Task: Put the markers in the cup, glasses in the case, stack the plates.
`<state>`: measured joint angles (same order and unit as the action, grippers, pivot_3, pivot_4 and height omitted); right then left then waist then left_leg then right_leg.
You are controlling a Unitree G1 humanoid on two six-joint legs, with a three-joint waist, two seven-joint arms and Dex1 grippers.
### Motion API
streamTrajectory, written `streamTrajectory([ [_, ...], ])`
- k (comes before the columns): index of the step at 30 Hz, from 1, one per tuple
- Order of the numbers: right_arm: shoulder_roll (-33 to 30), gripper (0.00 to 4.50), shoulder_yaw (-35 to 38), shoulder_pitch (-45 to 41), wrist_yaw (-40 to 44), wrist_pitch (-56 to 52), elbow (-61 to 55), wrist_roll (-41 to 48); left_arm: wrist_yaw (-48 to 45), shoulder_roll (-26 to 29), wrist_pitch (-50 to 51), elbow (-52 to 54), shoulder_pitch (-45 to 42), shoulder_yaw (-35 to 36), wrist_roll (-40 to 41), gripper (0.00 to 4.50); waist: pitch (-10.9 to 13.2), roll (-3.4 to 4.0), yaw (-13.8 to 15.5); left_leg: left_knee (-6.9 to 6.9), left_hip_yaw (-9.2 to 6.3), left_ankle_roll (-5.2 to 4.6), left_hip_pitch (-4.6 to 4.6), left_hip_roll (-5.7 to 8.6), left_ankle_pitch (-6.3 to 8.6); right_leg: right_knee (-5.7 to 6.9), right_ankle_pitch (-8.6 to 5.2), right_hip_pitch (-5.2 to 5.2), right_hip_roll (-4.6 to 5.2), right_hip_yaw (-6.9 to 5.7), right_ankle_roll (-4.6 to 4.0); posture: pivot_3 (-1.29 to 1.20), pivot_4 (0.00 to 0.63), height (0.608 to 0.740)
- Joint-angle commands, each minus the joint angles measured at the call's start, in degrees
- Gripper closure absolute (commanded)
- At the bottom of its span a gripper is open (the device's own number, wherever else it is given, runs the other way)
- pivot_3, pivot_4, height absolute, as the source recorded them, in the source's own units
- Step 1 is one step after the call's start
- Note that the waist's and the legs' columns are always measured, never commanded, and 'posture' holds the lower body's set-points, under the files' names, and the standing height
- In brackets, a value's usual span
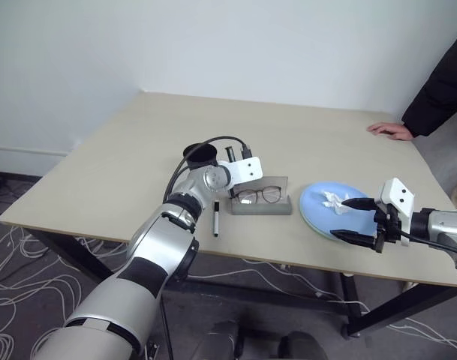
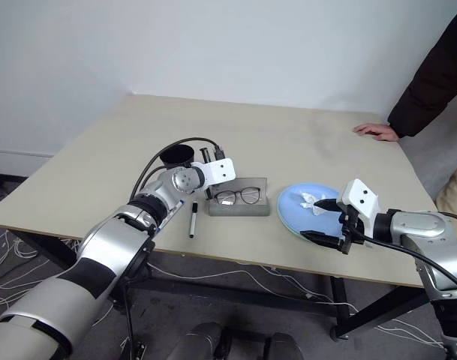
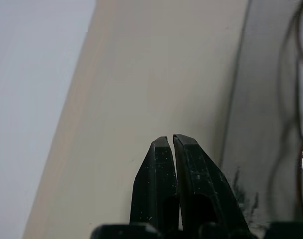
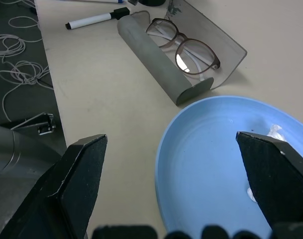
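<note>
table (image 1: 138, 150): pale wood, white wall behind, a person's hand (image 1: 391, 131) on far right edge
glasses (image 1: 259, 196): lying in open case (image 1: 262, 207), near front edge, lid not shut
black-cap marker (image 1: 216, 218): loose by front edge
cup (image 1: 200, 154): behind left arm
blue plate (image 1: 318, 214): front right, tissue (image 1: 334, 199) on it
left gripper (image 3: 172, 144): fingers pressed together, empty, beside case lid, probably to push it
right gripper (image 1: 354, 219): spread wide over plate edge, ready to grasp

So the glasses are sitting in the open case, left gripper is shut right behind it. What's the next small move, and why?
Probably nudge the lid forward and down with the shut left gripper to close the case. The glasses already lie inside, the lid stands open behind them, and the fingertips sit beside it. The open right gripper hovers at the blue plate, so it's not placed for this.
</note>
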<state>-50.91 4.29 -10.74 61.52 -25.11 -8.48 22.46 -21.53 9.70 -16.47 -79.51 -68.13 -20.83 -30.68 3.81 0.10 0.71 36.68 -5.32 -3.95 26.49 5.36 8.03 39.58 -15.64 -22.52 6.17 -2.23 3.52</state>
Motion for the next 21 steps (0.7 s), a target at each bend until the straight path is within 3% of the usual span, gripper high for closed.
streamTrajectory([
  [1, -1.02, 0.0, 1.99, -1.55, 0.28, 0.71, -0.85, 0.38, -3.24, 0.89, -1.84, 1.54, -0.36, 1.03, 1.36, 4.44, 0.0, 0.0, 0.0, 0.0, 0.0, 0.0, 0.0, 0.0, 0.0, 0.0, 0.0, 0.0, 0.0, 0.0, 0.0, 0.0, 0.0, 0.701],
  [12, -0.37, 0.0, 0.6, -3.31, 0.15, 1.73, 0.75, -0.87, -13.36, 2.52, -4.53, 2.4, 0.39, 3.11, 4.4, 4.44, -0.01, 0.01, 0.0, 0.0, 0.0, 0.0, -0.01, 0.0, 0.0, 0.0, 0.0, 0.01, 0.02, -0.02, 0.0, 0.0, 0.0, 0.701],
  [21, -0.28, 0.0, 0.23, -3.76, 0.01, 1.83, 0.76, -1.16, -28.06, 3.79, -7.42, 4.25, 1.68, 4.66, 8.48, 4.44, -0.02, 0.03, -0.02, 0.01, 0.0, 0.0, -0.01, 0.03, 0.0, 0.0, 0.01, 0.02, 0.03, -0.01, 0.0, 0.0, 0.0, 0.701],
])
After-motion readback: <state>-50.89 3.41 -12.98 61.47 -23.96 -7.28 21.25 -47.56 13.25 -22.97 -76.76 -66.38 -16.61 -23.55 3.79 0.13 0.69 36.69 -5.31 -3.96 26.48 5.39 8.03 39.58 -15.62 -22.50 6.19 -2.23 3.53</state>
